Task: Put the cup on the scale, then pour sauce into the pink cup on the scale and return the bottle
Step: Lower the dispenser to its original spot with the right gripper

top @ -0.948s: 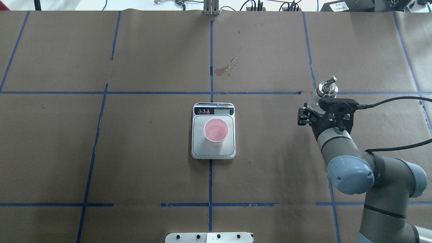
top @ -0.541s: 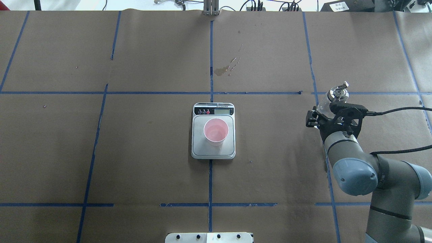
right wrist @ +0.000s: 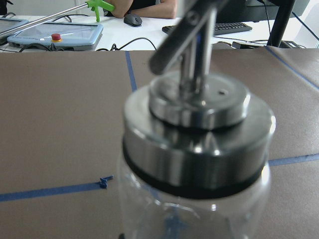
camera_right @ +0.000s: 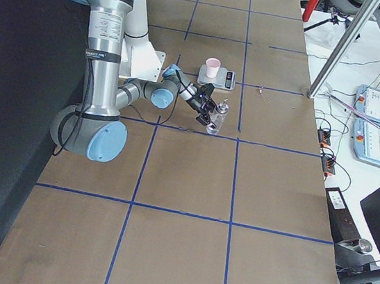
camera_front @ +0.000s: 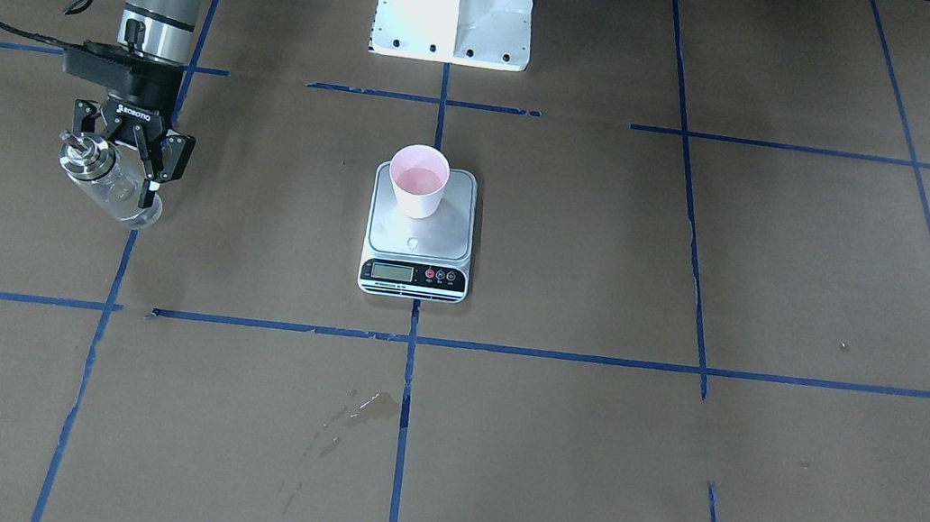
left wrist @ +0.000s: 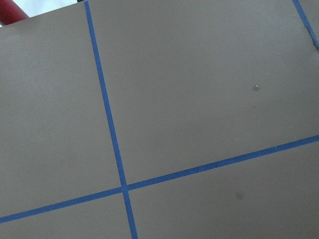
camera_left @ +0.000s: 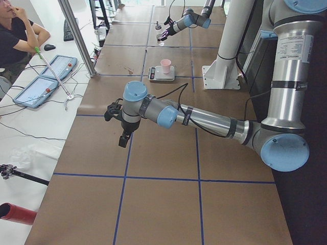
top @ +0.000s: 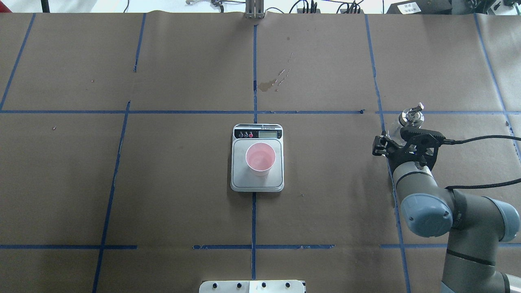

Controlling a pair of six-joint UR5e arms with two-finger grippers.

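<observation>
The pale pink cup (top: 260, 158) (camera_front: 417, 181) stands upright on the grey plate of the scale (top: 243, 180) (camera_front: 452, 239) at mid-table. Far out on the robot's right, my right gripper (camera_front: 118, 169) is shut on the clear glass bottle (camera_front: 111, 191) (top: 412, 116) (camera_right: 215, 120). Its silver collar and spout fill the right wrist view (right wrist: 199, 144). The sauce inside the glass is too clear to make out. My left gripper (camera_left: 122, 137) points down over bare table far to the robot's left. It shows only in the exterior left view, and it is open.
A dried stain (top: 272, 84) (camera_front: 364, 409) marks the brown paper beyond the scale. The white robot base (camera_front: 456, 0) stands at the robot's side of the table. A small droplet (camera_front: 413, 243) lies on the scale plate. A seated person (camera_left: 15, 30) and tablets are beside the table.
My right gripper has carried the bottle further right and slightly nearer the robot, away from the scale. Cup and scale have not moved.
</observation>
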